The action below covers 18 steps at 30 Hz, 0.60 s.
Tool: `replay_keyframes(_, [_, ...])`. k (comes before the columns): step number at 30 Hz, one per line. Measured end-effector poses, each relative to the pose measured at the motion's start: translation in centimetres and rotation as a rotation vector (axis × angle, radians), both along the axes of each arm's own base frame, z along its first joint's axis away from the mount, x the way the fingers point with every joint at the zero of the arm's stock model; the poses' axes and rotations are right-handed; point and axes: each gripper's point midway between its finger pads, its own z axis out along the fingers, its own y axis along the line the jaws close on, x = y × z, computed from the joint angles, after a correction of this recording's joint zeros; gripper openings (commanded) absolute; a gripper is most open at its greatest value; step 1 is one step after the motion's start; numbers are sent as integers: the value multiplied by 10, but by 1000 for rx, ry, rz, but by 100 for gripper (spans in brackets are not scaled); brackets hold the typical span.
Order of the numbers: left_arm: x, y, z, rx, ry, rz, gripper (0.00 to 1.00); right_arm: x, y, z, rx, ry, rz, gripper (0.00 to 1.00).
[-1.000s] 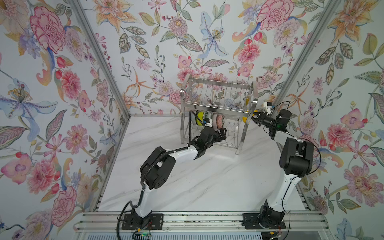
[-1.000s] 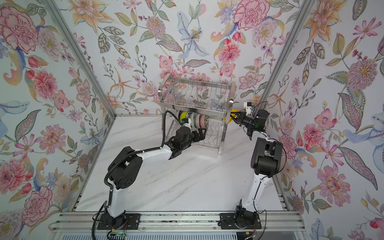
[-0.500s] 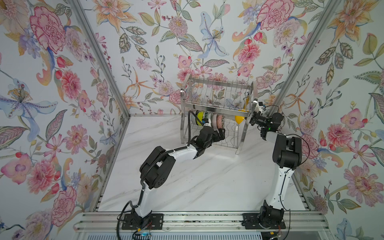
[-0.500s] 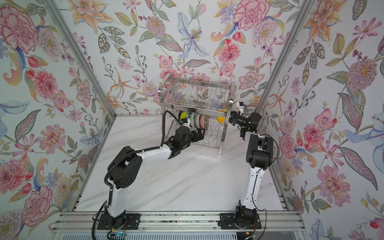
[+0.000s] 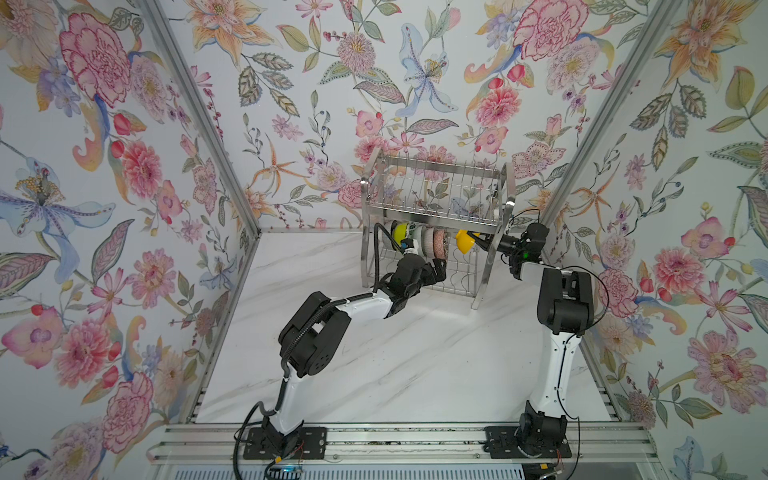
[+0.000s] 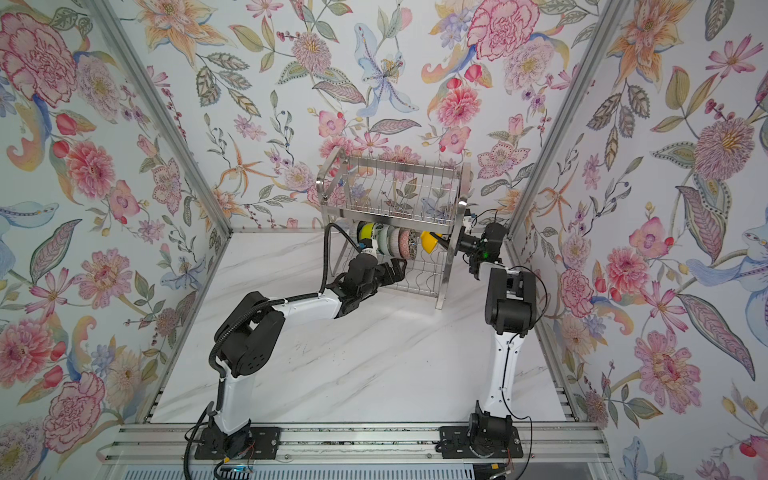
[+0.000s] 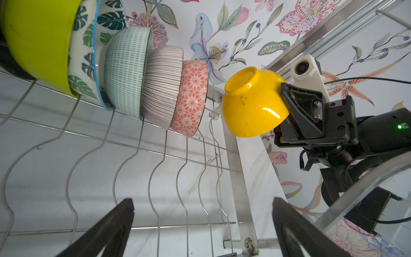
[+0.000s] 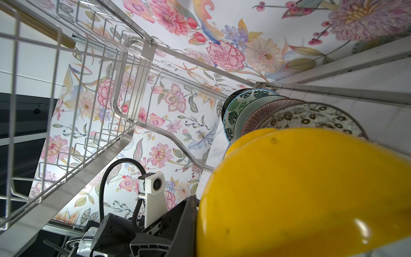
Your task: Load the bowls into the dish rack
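Although the left gripper [image 7: 203,224] waited at the front of the dish rack [image 5: 486,272] with its jaws spread fully and nothing between them, the right gripper [image 7: 285,100] was clamped tight on the rim of the orange-yellow bowl [image 7: 251,104]. That bowl hung on its side under the rack's upper tier, at the rack's right end. On the rack's lower tier stood a row on edge: lime-green bowl [image 7: 40,42], leaf-print bowl [image 7: 86,55], pale green bowl [image 7: 126,69], striped bowl [image 7: 162,84], pink-patterned bowl [image 7: 191,98]. The orange-yellow bowl was just beside the last, not touching.
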Motion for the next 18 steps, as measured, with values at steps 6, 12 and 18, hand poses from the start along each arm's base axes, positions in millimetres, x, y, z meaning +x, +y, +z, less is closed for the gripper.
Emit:
replay_keyframes(6, [-1,3,-6,10,10,3,99,5,15,-14,-4,7,24,0])
replay_keyframes(12, [0,6,-10,15,15,7,99,9,21,-22,-4,21,35,0])
replay_keyframes(18, [0,7,-11,17,18,9,99,15,23,-26,-5,13,36,0])
